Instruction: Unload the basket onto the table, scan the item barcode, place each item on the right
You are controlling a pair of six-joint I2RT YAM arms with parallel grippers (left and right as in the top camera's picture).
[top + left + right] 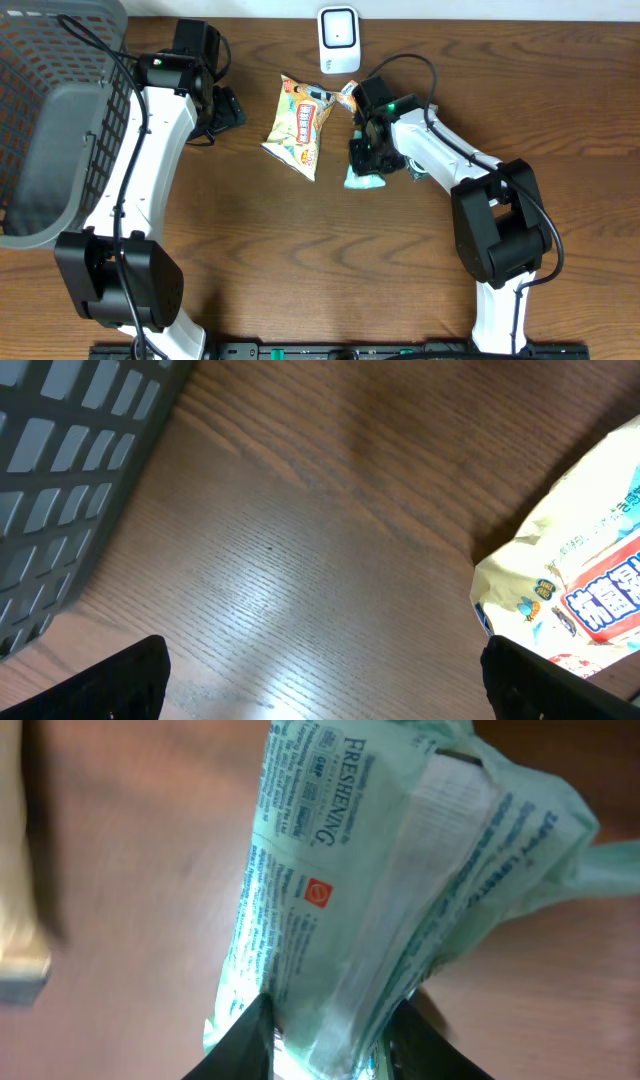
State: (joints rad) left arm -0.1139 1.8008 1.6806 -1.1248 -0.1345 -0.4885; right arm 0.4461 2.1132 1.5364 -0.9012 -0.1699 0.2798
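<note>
The right tool (365, 150) is closed on the green packet (380, 870). In the wrist view its two dark fingers pinch the packet's near end, and the rest of the wrapper runs lengthwise away from them. From above, the packet shows as a pale green patch on the near side of the tool, just right of the yellow snack bag (298, 125) that lies flat on the tabletop (300, 260).

The white scanner (338, 40) stands at the far edge, ahead of the right tool and a little to its left, with the snack bag's upper corner near the path. The packet hangs on the side of the tool away from the scanner, so my reading is that the wrist must turn as well as reach (where the barcode sits I cannot tell).

The left tool (228, 108) is wide open and empty, between the basket (60, 150) and the snack bag.
</note>
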